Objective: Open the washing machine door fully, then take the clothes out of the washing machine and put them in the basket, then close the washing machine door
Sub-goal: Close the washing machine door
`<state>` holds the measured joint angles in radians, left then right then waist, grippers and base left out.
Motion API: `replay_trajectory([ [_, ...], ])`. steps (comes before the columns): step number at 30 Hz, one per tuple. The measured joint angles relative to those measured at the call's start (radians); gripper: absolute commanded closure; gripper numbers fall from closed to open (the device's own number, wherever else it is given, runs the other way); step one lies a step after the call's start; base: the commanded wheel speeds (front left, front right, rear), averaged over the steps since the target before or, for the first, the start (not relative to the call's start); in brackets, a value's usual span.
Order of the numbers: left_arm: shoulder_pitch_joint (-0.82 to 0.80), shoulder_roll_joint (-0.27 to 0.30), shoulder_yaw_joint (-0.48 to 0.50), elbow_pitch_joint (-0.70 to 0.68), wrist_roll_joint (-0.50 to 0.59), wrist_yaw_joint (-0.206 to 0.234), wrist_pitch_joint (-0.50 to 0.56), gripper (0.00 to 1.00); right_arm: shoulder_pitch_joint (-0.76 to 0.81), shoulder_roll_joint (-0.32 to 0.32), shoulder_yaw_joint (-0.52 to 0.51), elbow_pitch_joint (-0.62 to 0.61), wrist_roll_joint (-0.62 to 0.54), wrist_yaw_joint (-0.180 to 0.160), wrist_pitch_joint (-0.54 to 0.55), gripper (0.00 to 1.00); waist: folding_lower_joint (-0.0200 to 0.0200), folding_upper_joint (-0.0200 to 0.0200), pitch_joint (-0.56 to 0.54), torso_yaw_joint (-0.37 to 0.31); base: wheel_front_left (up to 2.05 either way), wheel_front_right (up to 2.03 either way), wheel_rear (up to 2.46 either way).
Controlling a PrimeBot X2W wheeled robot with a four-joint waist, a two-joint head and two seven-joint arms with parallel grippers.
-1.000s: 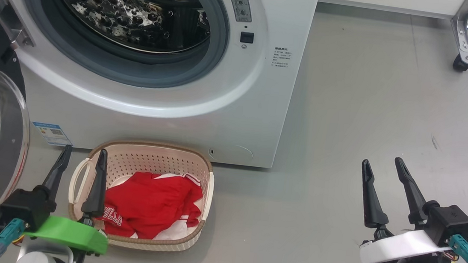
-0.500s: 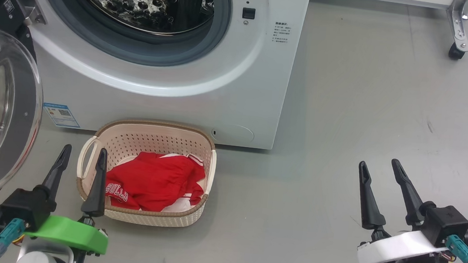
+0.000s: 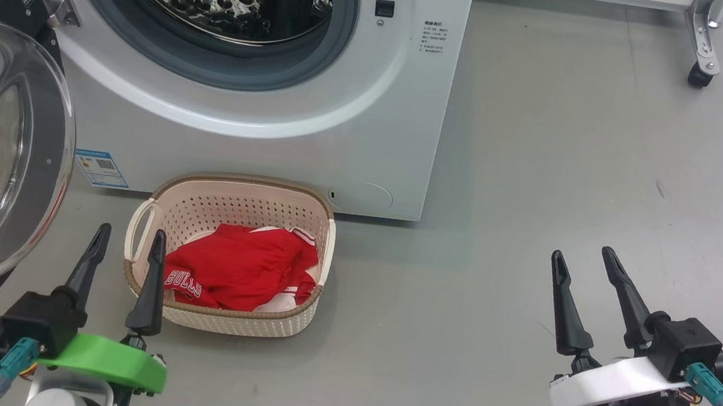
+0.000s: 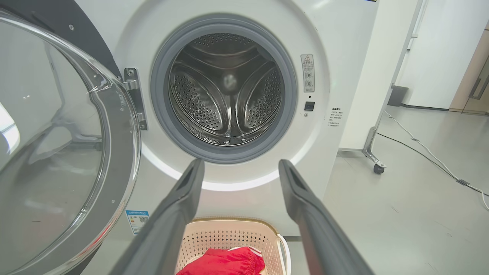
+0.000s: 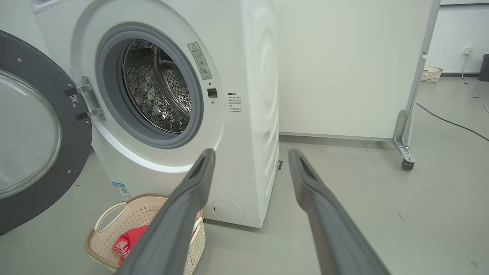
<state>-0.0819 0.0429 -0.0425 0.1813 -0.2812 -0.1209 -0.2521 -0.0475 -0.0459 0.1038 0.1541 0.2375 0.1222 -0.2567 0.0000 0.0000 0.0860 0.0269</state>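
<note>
1. Left gripper (image 3: 133, 230) sits at the lower left of the head view with its jaws spread wide and nothing between them. The right gripper (image 3: 581, 252) at the lower right is equally spread and empty, over bare floor.
2. We see the clothes (image 3: 235, 270), a red BULLS garment with some white fabric, lying in the basket (image 3: 237, 181). It is at lower centre, on the floor just in front of the washing machine (image 3: 261, 147).
3. The steel drum (image 4: 227, 95) looks empty in the left wrist view, so we judge that only closing is left.
4. The washing machine door (image 3: 2, 148) stands swung out at the left edge, hinged on the left of the opening.
5. Risk: the left gripper is near the door's swing path. If that arm is not clear, or pushes from a bad angle, it could get clipped.
6. Risk: fingers pressing on the bulging glass or glossy rim may skid off, so the door only half-swings.
7. Risk: a soft push may leave the door resting on the grey seal without latching.
8. Risk: the basket sits close under the opening, so a low arm sweep could knock it and spill the clothes. We cannot tell whether the door's lower edge clears it.
</note>
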Motion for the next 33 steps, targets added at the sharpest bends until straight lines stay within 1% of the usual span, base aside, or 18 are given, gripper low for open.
replay_trajectory([
  [12,0.0,-0.001,0.005,-0.001,0.0,0.0,0.0,0.0,0.0,0.0,-0.003,0.0,0.0,0.0,0.0,0.0,0.0,0.0,0.008,0.0,-0.31,0.33,-0.02],
  [33,0.0,-0.001,0.008,-0.002,0.001,0.0,0.0,0.0,0.0,0.0,-0.006,0.0,0.003,0.0,0.0,0.0,0.0,0.0,0.018,0.0,-0.01,0.01,0.0],
])
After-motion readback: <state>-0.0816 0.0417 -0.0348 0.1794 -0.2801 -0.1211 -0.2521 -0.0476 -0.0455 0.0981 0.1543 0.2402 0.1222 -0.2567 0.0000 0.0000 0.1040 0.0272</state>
